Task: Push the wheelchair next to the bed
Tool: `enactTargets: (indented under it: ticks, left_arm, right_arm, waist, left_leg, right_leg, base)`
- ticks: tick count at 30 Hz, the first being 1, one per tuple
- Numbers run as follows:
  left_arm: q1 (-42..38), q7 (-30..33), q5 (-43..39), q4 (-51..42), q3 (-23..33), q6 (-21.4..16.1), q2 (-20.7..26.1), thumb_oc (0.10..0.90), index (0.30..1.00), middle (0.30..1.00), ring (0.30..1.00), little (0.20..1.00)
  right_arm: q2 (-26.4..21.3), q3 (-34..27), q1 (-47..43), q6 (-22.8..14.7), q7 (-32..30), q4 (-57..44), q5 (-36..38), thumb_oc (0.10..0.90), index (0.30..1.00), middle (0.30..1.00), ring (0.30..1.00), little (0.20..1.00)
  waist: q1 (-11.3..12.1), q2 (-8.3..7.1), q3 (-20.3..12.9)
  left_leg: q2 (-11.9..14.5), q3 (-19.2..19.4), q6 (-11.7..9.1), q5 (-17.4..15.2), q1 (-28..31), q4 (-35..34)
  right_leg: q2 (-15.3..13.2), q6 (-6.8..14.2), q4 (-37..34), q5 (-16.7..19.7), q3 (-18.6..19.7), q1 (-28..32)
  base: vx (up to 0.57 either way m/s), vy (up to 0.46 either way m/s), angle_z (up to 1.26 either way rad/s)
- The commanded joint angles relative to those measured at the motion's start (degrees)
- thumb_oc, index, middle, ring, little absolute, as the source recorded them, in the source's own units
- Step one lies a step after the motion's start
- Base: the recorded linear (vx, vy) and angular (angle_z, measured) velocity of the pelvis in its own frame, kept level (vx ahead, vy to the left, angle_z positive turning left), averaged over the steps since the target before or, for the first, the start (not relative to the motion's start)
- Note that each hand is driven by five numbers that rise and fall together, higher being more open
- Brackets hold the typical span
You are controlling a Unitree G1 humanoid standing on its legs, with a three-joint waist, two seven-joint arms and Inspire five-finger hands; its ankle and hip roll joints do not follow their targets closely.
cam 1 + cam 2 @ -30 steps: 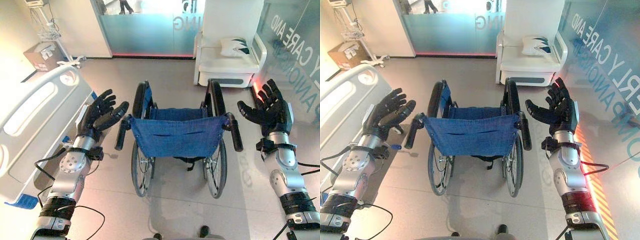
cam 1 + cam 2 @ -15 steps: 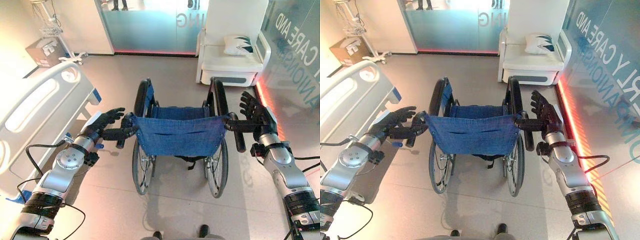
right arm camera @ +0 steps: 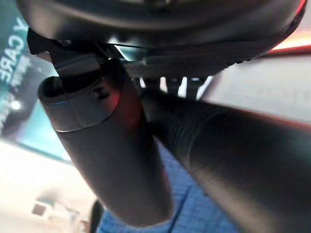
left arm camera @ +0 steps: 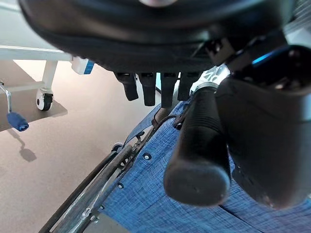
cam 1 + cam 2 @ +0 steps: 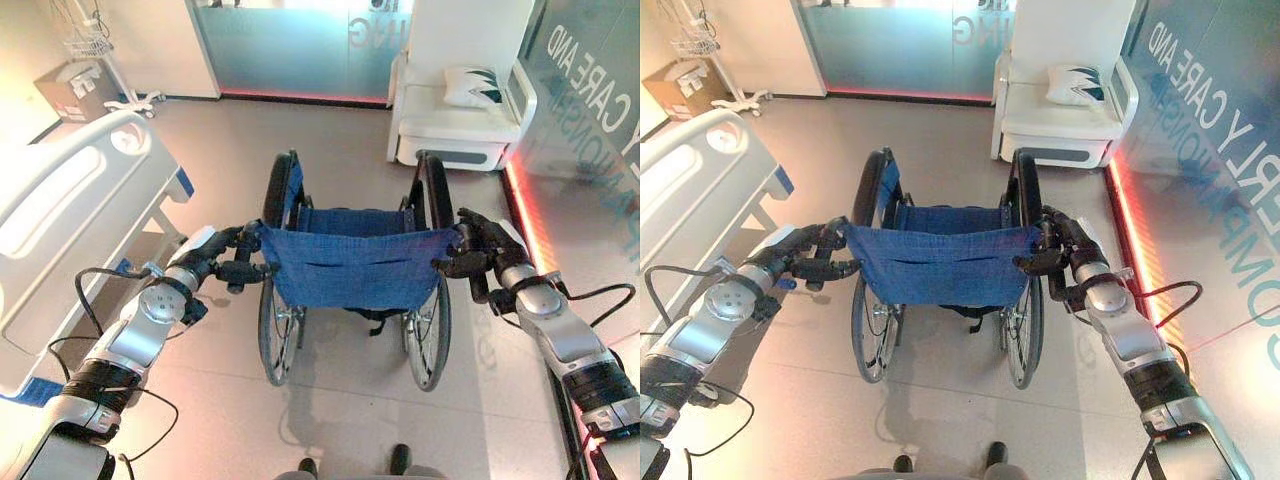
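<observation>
The wheelchair [image 5: 355,265], with a blue cloth back and black wheels, stands in mid-floor facing away from me. My left hand [image 5: 222,263] is open round its left push handle [image 4: 198,145], thumb on one side and fingers [image 4: 148,87] on the other. On the other side, my right hand [image 5: 474,254] is open round the right push handle [image 3: 233,165], not yet gripping it. The white hospital bed [image 5: 60,205] lies along the left, its foot end about level with the wheelchair's left wheel [image 5: 272,325].
A white armchair [image 5: 455,120] with a cushion stands ahead on the right, beyond the wheelchair. A glass wall [image 5: 590,120] with a red floor strip runs down the right side. A cardboard box [image 5: 62,88] and a wheeled stand [image 5: 105,55] sit far left. Open floor lies between bed and wheelchair.
Both hands came inward from spread open beside the handles and are still open round the two push handles. The view has shifted a little.
</observation>
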Motion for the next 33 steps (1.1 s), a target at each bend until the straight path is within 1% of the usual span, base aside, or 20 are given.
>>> enactTargets:
  ticks: [1,3,6,8,10,11,12,16,17,19,20,21,24,25,27,28,29,30,31,33]
  left_arm:
    - [-11.16,3.55,2.70,3.86,-2.38,-0.45,3.89,0.800,0.900,0.900,0.900,0.900]
    - [-12.19,3.61,2.60,4.70,-3.06,0.05,3.65,0.800,0.900,0.900,0.900,0.900]
    - [-15.59,3.23,3.89,7.78,-5.36,2.42,2.91,0.800,0.900,0.900,0.900,0.900]
    - [-17.00,2.49,3.87,8.87,-6.11,3.76,2.90,0.800,0.900,0.900,0.900,0.900]
    - [-18.69,1.97,4.73,10.06,-7.19,5.26,2.66,0.800,0.900,0.900,0.900,0.900]
    - [-20.05,1.84,5.64,11.03,-8.17,6.06,2.47,0.800,0.900,0.900,0.900,0.900]
    - [-21.09,1.40,5.93,11.64,-8.97,6.64,2.64,0.800,0.900,0.900,0.900,0.900]
    - [-23.89,-0.30,7.07,13.36,-11.05,7.65,2.67,0.800,0.900,0.900,0.900,0.900]
    - [-24.76,-1.12,7.94,13.80,-11.83,8.40,2.50,0.800,0.900,0.900,0.900,0.900]
    - [-25.22,-1.57,8.71,13.91,-12.16,9.10,2.37,0.800,0.900,0.900,0.900,0.900]
    - [-25.83,-1.99,9.23,14.68,-12.59,9.25,2.34,0.800,0.900,0.900,0.900,0.900]
    - [-26.00,-2.11,9.38,14.85,-12.68,9.34,2.31,0.800,0.900,0.900,0.900,0.900]
    - [-26.62,-3.23,10.95,15.74,-13.05,10.07,2.34,0.800,0.900,0.900,0.900,0.900]
    - [-26.78,-3.96,11.65,16.02,-13.06,10.50,2.46,0.800,0.900,0.900,0.900,0.900]
    - [-27.27,-5.13,12.52,16.54,-13.27,10.94,2.82,0.800,0.900,0.900,0.900,0.900]
    - [-27.48,-5.53,12.83,16.75,-13.42,11.18,2.87,0.800,0.900,0.900,0.900,0.900]
    - [-27.55,-5.60,12.90,16.84,-13.44,11.18,2.86,0.800,0.900,0.900,0.900,0.900]
    - [-28.42,-6.50,13.49,17.55,-13.83,11.55,2.97,0.800,0.900,0.900,0.900,0.900]
    - [-28.59,-6.57,13.52,17.62,-13.90,11.59,2.97,0.800,0.900,0.900,0.900,0.900]
    - [-30.72,-7.15,13.86,19.50,-15.28,11.67,2.94,0.800,0.900,0.900,0.900,0.900]
  right_arm:
    - [-4.01,1.72,-9.80,2.07,-5.46,1.59,-6.19,0.800,0.900,0.900,0.900,0.900]
    - [-4.11,2.26,-11.00,3.60,-6.05,2.35,-6.92,0.800,0.900,0.900,0.900,0.900]
    - [-4.22,4.68,-14.88,8.58,-5.15,4.64,-10.12,0.800,0.900,0.900,0.900,0.900]
    - [-4.28,5.68,-16.48,10.56,-4.63,5.49,-11.63,0.800,0.900,0.900,0.900,0.900]
    - [-4.26,6.77,-18.36,13.96,-2.76,6.84,-14.16,0.800,0.900,0.900,0.900,0.900]
    - [-4.21,8.06,-19.98,16.55,-1.61,8.26,-16.90,0.800,0.900,0.900,0.900,0.900]
    - [-4.35,9.06,-21.14,18.30,-1.02,9.44,-18.79,0.800,0.900,0.900,0.900,0.900]
    - [-4.49,11.33,-24.52,21.70,-0.61,13.10,-23.38,0.800,0.900,0.900,0.900,0.900]
    - [-4.12,12.16,-25.82,24.20,-0.03,14.95,-26.80,0.800,0.900,0.900,0.900,0.900]
    - [-3.89,12.55,-26.53,25.57,0.49,15.97,-28.56,0.800,0.900,0.900,0.900,0.900]
    - [-3.75,13.05,-27.47,26.92,0.69,16.93,-29.06,0.800,0.900,0.900,0.900,0.900]
    - [-3.71,13.12,-27.63,27.27,0.44,17.11,-28.81,0.800,0.900,0.900,0.900,0.900]
    - [-3.10,13.09,-28.14,30.84,0.98,17.54,-28.32,0.800,0.900,0.900,0.900,0.900]
    - [-3.03,12.67,-28.03,32.10,0.74,17.85,-27.34,0.800,0.900,0.900,0.900,0.900]
    - [-3.21,12.08,-28.04,34.28,1.06,18.26,-22.92,0.800,0.900,0.900,0.900,0.900]
    - [-3.21,11.92,-28.12,35.69,2.17,18.39,-22.00,0.800,0.900,0.900,0.900,0.900]
    - [-3.20,11.87,-28.14,36.12,2.45,18.39,-21.90,0.800,0.900,0.900,0.900,0.900]
    - [-3.21,12.16,-28.73,38.03,5.28,18.98,-21.73,0.800,0.900,0.900,0.900,0.900]
    - [-3.23,12.17,-28.88,38.18,5.76,19.03,-22.02,0.800,0.900,0.900,0.900,0.900]
    - [-3.81,13.80,-31.04,38.83,11.53,20.39,-24.63,0.800,0.900,0.900,0.900,0.900]
  waist:
    - [-1.33,-1.64,-2.88]
    - [-1.37,-1.65,-2.83]
    - [-1.45,-1.67,-2.82]
    - [-1.40,-1.72,-2.82]
    - [-1.38,-1.73,-2.87]
    - [-1.31,-1.72,-2.86]
    - [-1.21,-1.72,-2.87]
    - [-0.97,-1.69,-2.73]
    - [-0.79,-1.64,-2.67]
    - [-0.72,-1.58,-2.57]
    - [-0.66,-1.54,-2.34]
    - [-0.65,-1.53,-2.27]
    - [-0.67,-1.54,-2.05]
    - [-0.71,-1.52,-2.01]
    - [-0.81,-1.60,-1.96]
    - [-0.87,-1.64,-1.91]
    - [-0.86,-1.66,-1.89]
    - [-0.93,-1.76,-1.74]
    - [-0.92,-1.78,-1.69]
    - [-1.14,-2.04,-1.67]
  left_leg:
    - [-3.34,0.47,1.46,0.04,-2.32,0.18]
    - [-3.34,0.51,1.44,0.04,-2.33,0.18]
    - [-3.40,0.59,1.41,-0.04,-2.37,0.18]
    - [-3.45,0.59,1.38,-0.02,-2.43,0.18]
    - [-3.59,0.61,1.43,-0.04,-2.44,0.18]
    - [-3.59,0.62,1.42,-0.03,-2.55,0.18]
    - [-3.61,0.54,1.44,-0.02,-2.62,0.18]
    - [-3.62,0.53,1.53,0.00,-2.76,0.18]
    - [-3.69,0.40,1.58,0.01,-2.93,0.18]
    - [-3.70,0.28,1.61,-0.02,-3.04,0.18]
    - [-3.75,0.21,1.61,0.01,-3.23,0.18]
    - [-3.77,0.18,1.61,0.02,-3.26,0.18]
    - [-3.90,0.16,1.65,-0.09,-3.43,0.18]
    - [-3.94,0.12,1.64,-0.13,-3.54,0.18]
    - [-3.99,0.21,1.63,-0.17,-3.66,0.18]
    - [-4.00,0.29,1.63,-0.16,-3.70,0.18]
    - [-4.00,0.30,1.63,-0.16,-3.72,0.18]
    - [-4.02,0.37,1.58,-0.18,-3.76,0.18]
    - [-4.02,0.38,1.58,-0.18,-3.76,0.18]
    - [-4.06,0.61,1.55,-0.26,-3.63,0.18]
  right_leg:
    - [0.69,0.42,0.66,-2.98,0.66,3.50]
    - [0.74,0.42,0.64,-2.98,0.78,3.47]
    - [0.86,0.47,0.62,-2.93,1.07,3.29]
    - [0.90,0.46,0.63,-2.89,1.07,3.21]
    - [0.95,0.46,0.67,-2.91,1.20,3.16]
    - [0.93,0.50,0.70,-2.88,1.15,3.04]
    - [0.95,0.47,0.71,-2.86,1.15,2.98]
    - [1.02,0.40,0.77,-2.88,1.23,2.81]
    - [1.05,0.34,0.76,-2.86,1.34,2.67]
    - [1.07,0.33,0.81,-2.88,1.47,2.52]
    - [1.07,0.35,0.83,-2.76,1.59,2.29]
    - [1.07,0.34,0.83,-2.73,1.61,2.25]
    - [1.11,0.32,0.87,-2.65,1.82,1.98]
    - [1.12,0.35,0.84,-2.59,1.91,1.87]
    - [1.11,0.39,0.84,-2.54,2.01,1.70]
    - [1.10,0.38,0.86,-2.49,2.09,1.61]
    - [1.09,0.38,0.87,-2.48,2.10,1.58]
    - [1.03,0.39,0.91,-2.36,2.07,1.47]
    - [1.03,0.40,0.92,-2.36,2.08,1.46]
    - [0.98,0.48,0.99,-2.23,2.21,1.41]
  base:
    - [0.00,0.000,0.00]
    - [0.00,0.000,0.00]
    - [0.00,0.000,0.00]
    - [0.00,0.000,0.00]
    - [0.00,0.000,0.00]
    - [-0.03,-0.003,-0.01]
    - [-0.04,-0.006,0.00]
    - [-0.03,-0.004,0.02]
    - [-0.04,-0.001,0.02]
    - [-0.04,0.004,0.02]
    - [-0.04,0.007,0.02]
    - [-0.05,0.011,0.00]
    - [-0.03,0.011,-0.01]
    - [-0.03,0.012,0.01]
    - [-0.03,0.013,0.04]
    - [-0.02,0.008,0.05]
    - [-0.04,0.012,0.03]
    - [0.00,0.000,0.00]
    - [-0.04,0.012,0.00]
    - [0.00,0.000,0.00]
